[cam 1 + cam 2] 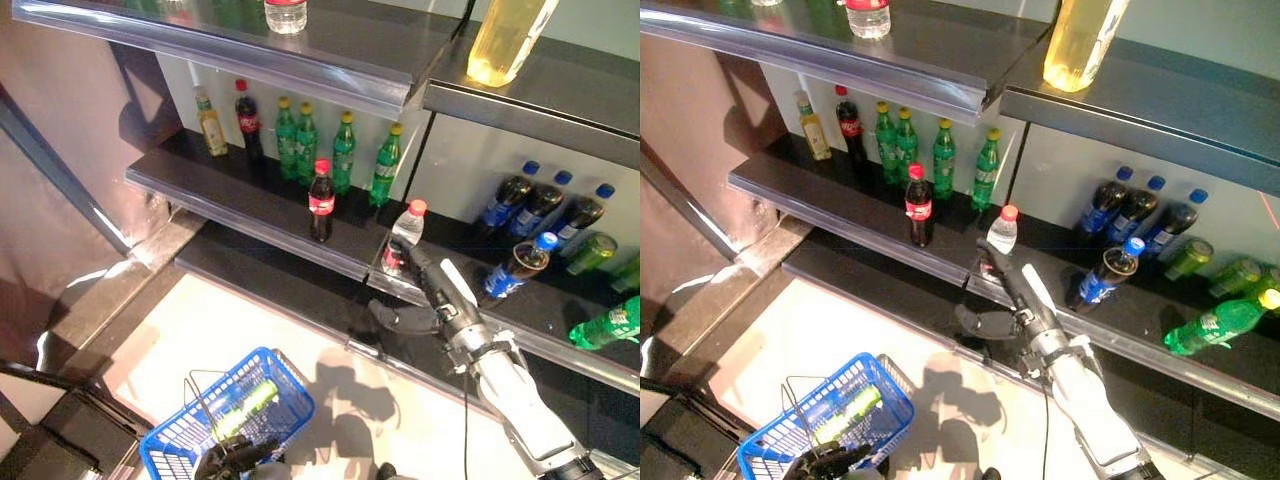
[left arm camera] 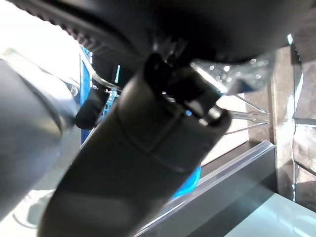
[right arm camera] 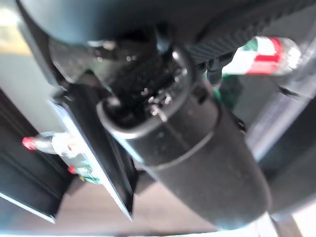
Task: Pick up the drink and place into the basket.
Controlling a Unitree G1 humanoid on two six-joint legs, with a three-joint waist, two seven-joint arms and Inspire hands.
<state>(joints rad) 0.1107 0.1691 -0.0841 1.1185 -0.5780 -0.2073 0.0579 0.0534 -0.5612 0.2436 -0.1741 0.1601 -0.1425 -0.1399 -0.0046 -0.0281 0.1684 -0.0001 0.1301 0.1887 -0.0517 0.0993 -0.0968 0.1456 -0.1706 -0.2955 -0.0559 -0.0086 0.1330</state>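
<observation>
You can't see how the left hand (image 1: pixel 232 458) holds the blue basket (image 1: pixel 262 382); the picture's bottom edge cuts it off. The right hand's (image 1: pixel 437 290) fingertips show in front of the clear bottle (image 1: pixel 404 236) at the shelf's (image 1: pixel 250 205) front edge. The yellow bottle (image 1: pixel 506 36) loses its top. Both wrist views are filled by dark blur.

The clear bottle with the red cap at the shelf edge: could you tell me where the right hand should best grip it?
Grip the clear bottle round its labelled body, below the red cap, coming from the open aisle side with the right hand. It stands near the shelf's front edge, apart from its neighbours, so the front is probably free.
</observation>
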